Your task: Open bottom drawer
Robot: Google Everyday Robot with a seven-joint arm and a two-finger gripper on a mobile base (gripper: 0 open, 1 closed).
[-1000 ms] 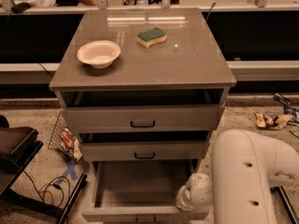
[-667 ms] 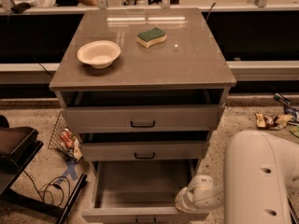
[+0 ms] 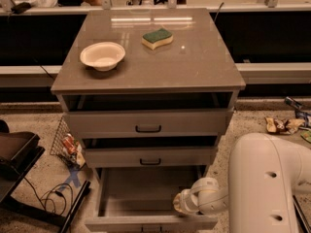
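1. The bottom drawer (image 3: 146,191) is sitting pulled well out at the foot of the cabinet (image 3: 194,67), its pale inside showing.
2. The gripper (image 3: 183,202) is hanging over the drawer's right front corner; whether it is clenched or released cannot be told.

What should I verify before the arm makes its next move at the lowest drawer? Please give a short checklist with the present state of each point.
1. Lowest grey flat-front drawer pulled out, pale inside showing: ok.
2. End effector located at the drawer's right front corner, over the inside: ok.
3. End effector free of the drawer's wall: cannot tell.
4. Middle grey drawer sits further in than the lowest one: ok.
5. White round bowl and green and yellow sponge rest on the grey cabinet top, apart from each other: ok.
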